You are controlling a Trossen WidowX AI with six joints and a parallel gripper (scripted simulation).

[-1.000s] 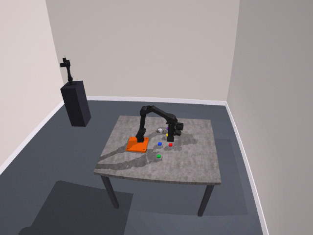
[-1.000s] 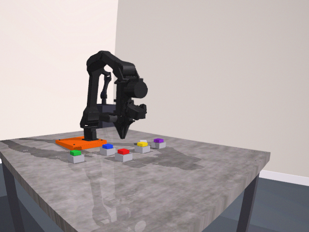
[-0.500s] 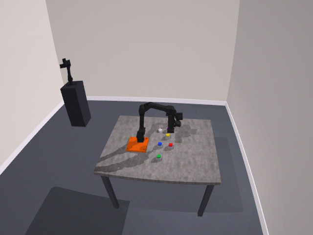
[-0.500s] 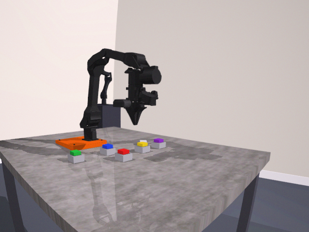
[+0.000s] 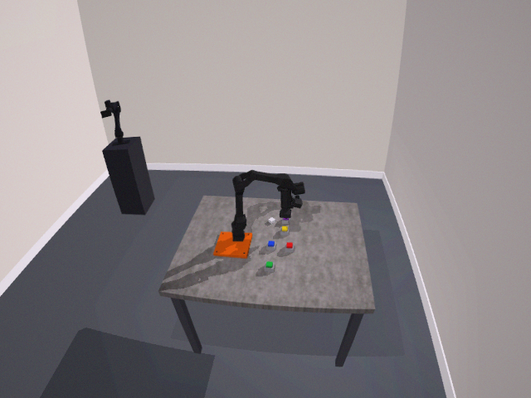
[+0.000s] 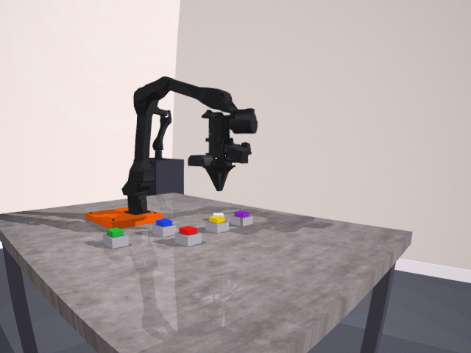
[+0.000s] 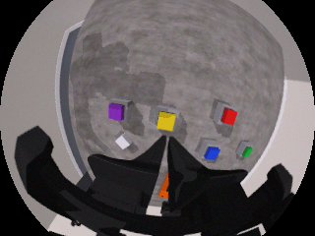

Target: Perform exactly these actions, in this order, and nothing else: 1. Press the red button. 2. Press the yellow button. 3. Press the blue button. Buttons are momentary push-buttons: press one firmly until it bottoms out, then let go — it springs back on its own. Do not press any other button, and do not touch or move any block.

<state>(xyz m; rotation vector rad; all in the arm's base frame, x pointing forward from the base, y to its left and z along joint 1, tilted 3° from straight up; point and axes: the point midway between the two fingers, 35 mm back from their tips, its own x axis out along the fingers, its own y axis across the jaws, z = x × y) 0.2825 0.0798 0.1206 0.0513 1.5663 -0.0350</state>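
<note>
My gripper [image 6: 219, 189] [image 7: 167, 140] is shut and empty, pointing down, high above the yellow button [image 5: 284, 228] [image 6: 216, 219] [image 7: 166, 121]. In the wrist view the yellow button shows just beyond the fingertips. The red button [image 5: 289, 245] [image 6: 188, 230] [image 7: 229, 116] sits on its grey base, apart from the gripper, and stands raised. The blue button [image 5: 270, 243] [image 6: 164, 222] [image 7: 212, 152] stands raised on its grey base, nearer the arm's base than the red one. Nothing touches any of the three buttons.
A purple button [image 6: 241, 213] [image 7: 116, 112] and a white block [image 5: 271, 220] [image 7: 122, 142] are near the yellow button. A green button [image 5: 269, 264] [image 6: 115, 232] [image 7: 247, 151] stands near the blue and red ones. The arm stands on an orange plate [image 5: 226, 250] [image 6: 114, 222].
</note>
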